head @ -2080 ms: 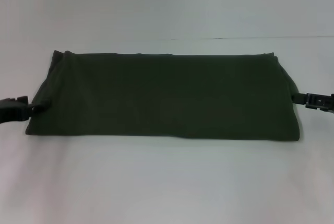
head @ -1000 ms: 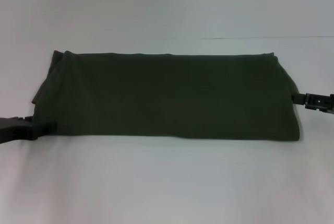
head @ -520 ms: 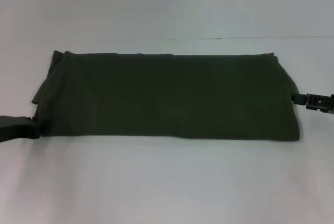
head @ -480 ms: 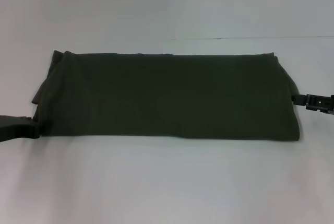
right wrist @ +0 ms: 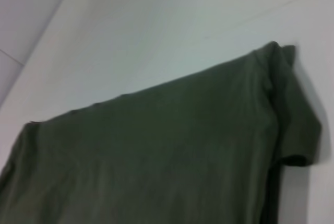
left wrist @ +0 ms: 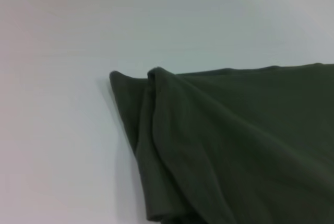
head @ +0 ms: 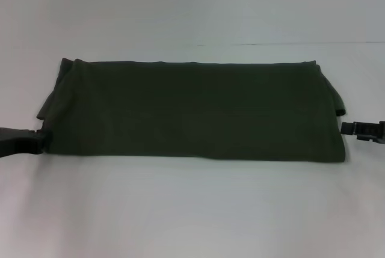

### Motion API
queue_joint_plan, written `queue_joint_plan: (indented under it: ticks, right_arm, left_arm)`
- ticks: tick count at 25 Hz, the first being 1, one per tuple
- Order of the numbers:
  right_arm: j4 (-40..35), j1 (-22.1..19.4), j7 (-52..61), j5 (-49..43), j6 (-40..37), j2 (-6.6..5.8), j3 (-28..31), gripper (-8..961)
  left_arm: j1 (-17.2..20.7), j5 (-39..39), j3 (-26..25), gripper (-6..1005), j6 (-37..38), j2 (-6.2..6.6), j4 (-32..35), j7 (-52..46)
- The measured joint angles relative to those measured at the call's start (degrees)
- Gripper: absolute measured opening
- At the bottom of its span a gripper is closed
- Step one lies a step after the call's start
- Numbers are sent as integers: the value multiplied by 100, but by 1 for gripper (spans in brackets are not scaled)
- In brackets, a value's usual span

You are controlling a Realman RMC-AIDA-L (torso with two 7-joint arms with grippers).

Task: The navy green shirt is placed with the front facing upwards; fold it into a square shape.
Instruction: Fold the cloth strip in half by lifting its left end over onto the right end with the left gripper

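The navy green shirt (head: 192, 110) lies folded into a long, wide band across the white table, plain cloth up, with no lettering or collar showing. My left gripper (head: 40, 140) is low at the band's near left corner, touching its edge. My right gripper (head: 344, 128) is at the band's right edge, near the front corner. The left wrist view shows the shirt's (left wrist: 235, 145) left end with layered folds. The right wrist view shows the shirt's (right wrist: 156, 151) right end with a sleeve flap sticking out.
The white table (head: 192, 210) spreads on all sides of the shirt. A faint seam line runs across the table behind the shirt at the right (head: 301, 44). A sleeve flap pokes out at the left end (head: 42, 112) and another at the right end (head: 340, 101).
My left gripper has moved from the middle of the shirt's left edge toward the near left corner. My right gripper has shifted toward me along the right edge. The shirt's near left corner has been tucked inward.
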Motion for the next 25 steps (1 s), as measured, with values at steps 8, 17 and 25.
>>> queue_joint_plan:
  ticks: [8,17,25]
  right_arm:
    - [214,138,-4,-134,317,118,-90,683]
    - [315,203,-27,-118,397,179,-212,488]
    - [272,73,-83,-103,364,155,-163,305]
  left_arm:
    - [31,0,-10,1,54,0,122,-79]
    - [3,-2,-2,3,54,0,124,-80]
    - [46,3,-28,5,60,0,124,-80]
